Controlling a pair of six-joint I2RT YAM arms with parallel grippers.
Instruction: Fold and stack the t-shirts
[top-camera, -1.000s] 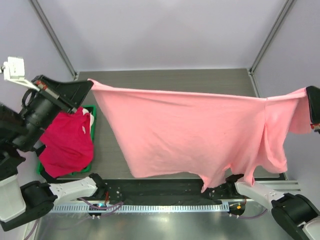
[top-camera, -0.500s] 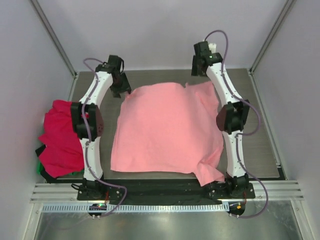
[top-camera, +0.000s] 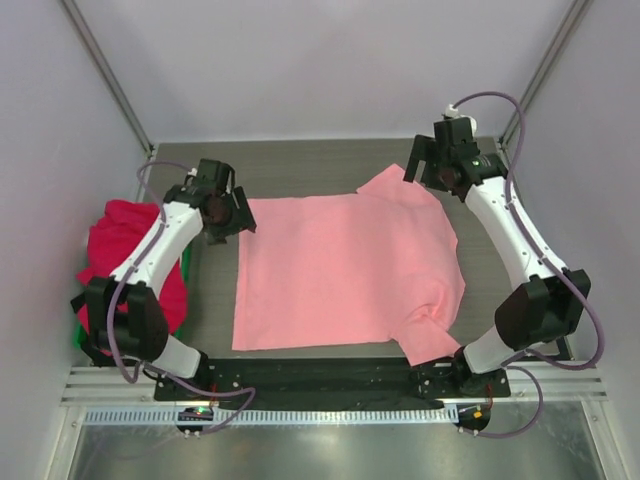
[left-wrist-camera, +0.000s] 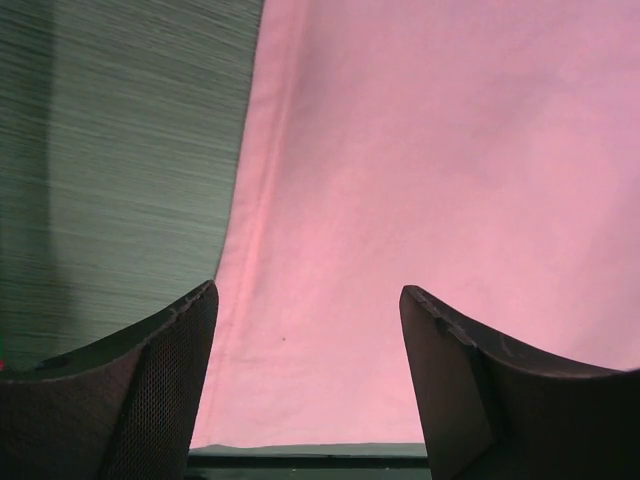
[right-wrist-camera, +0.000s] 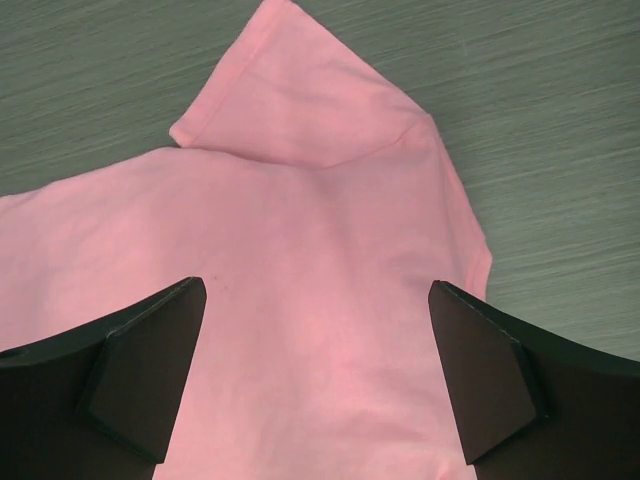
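Observation:
A light salmon-pink t-shirt (top-camera: 345, 270) lies spread flat on the dark table, one sleeve (top-camera: 397, 186) pointing to the far side and the other (top-camera: 427, 338) rumpled at the front right. My left gripper (top-camera: 240, 216) hovers open over the shirt's far-left corner, with pink cloth (left-wrist-camera: 420, 150) below its jaws (left-wrist-camera: 308, 290) and nothing between them. My right gripper (top-camera: 418, 172) stands open above the far sleeve (right-wrist-camera: 300, 90), empty (right-wrist-camera: 316, 285). A heap of crimson t-shirts (top-camera: 125, 255) sits at the left edge.
The crimson heap covers most of a green tray (top-camera: 77, 337), of which only a sliver shows. Grey table (top-camera: 300, 165) shows behind the pink shirt and at its right (top-camera: 500, 290). Frame posts and white walls close in the sides and back.
A second ago both grippers held the pink shirt stretched in the air. They have let go and opened, the shirt now lies flat, and both arms have come down and inward.

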